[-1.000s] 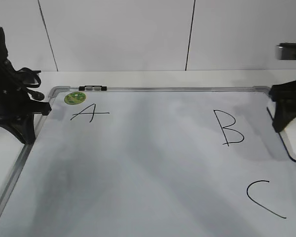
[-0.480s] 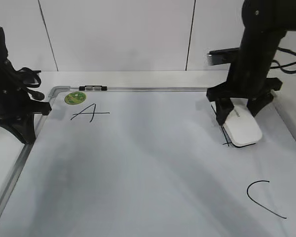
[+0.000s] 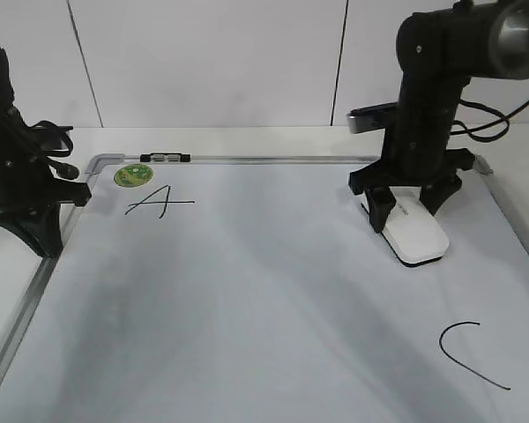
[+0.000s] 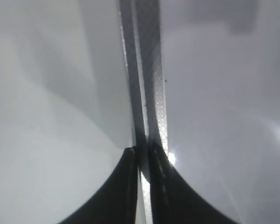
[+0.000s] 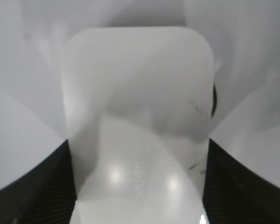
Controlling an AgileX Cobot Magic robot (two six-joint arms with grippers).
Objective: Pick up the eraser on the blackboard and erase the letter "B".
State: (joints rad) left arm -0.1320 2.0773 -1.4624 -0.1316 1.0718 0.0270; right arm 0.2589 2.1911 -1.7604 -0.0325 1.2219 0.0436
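Note:
The white eraser (image 3: 416, 238) lies flat on the blackboard (image 3: 247, 291) at the right, where the letter "B" stood. My right gripper (image 3: 408, 204) is shut on the eraser from above. In the right wrist view the eraser (image 5: 140, 93) fills the space between the two black fingers (image 5: 139, 186). The letter "B" does not show in the exterior view; only a short black mark (image 5: 213, 100) shows at the eraser's right edge in the right wrist view. My left gripper (image 3: 37, 231) is shut and empty over the board's left frame (image 4: 151, 70), fingertips (image 4: 142, 154) nearly touching.
A black "A" (image 3: 161, 201) and a round green sticker (image 3: 134, 174) sit at the board's far left. A black "C" (image 3: 472, 352) is at the near right. A small clip (image 3: 166, 157) sits on the far frame. A white wall stands behind.
My right gripper has carried the eraser from the board's right edge leftward across the "B". The letter showed a second ago and no longer shows. The left arm has not moved.

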